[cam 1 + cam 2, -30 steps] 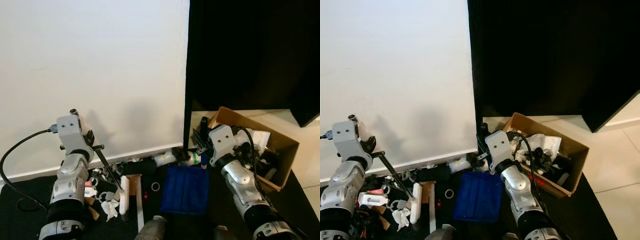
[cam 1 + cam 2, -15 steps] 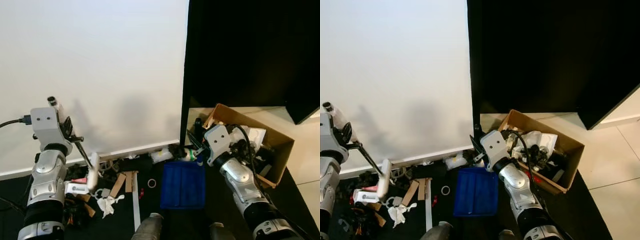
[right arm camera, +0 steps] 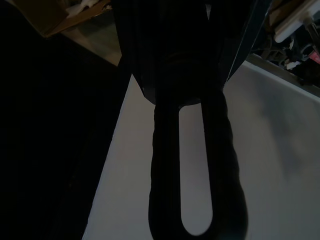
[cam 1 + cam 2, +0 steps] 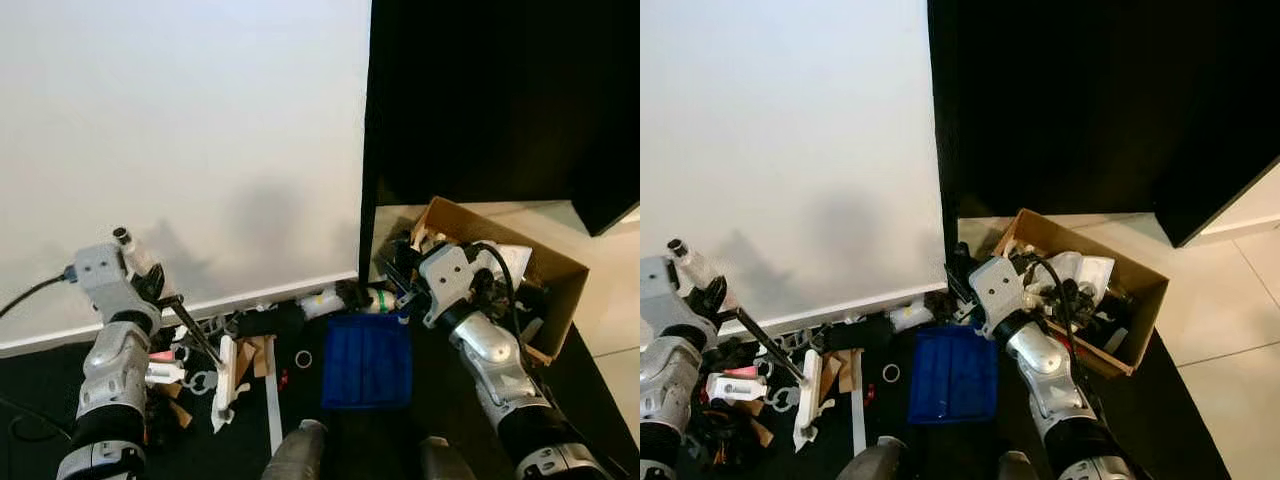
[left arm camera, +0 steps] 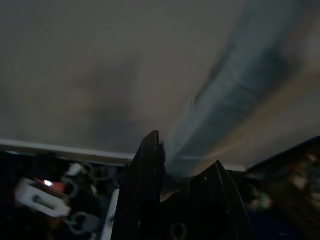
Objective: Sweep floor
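At the lower left of the head view, the left gripper is clenched on the thick pale handle of a small white-headed brush. Half a second ago the brush head was lifted and further left, over the pink-and-white scraps; now it is down on the black floor mat and has swung rightward, its head lying among the wooden sticks and crumpled white paper. That reads as a stroke completed: the litter is being driven toward the centre. Judged from the spread of debris still along the white wall's skirting, much sweeping remains.

Just right of centre lies the blue ribbed plastic dustpan, flat on the mat, its near edge a short way from the brush head, with a small white ring between them. The right gripper holds the dustpan's dark handle, its looped grip showing in the wrist view. At the far right stands an open brown cardboard box filled with mixed rubbish.
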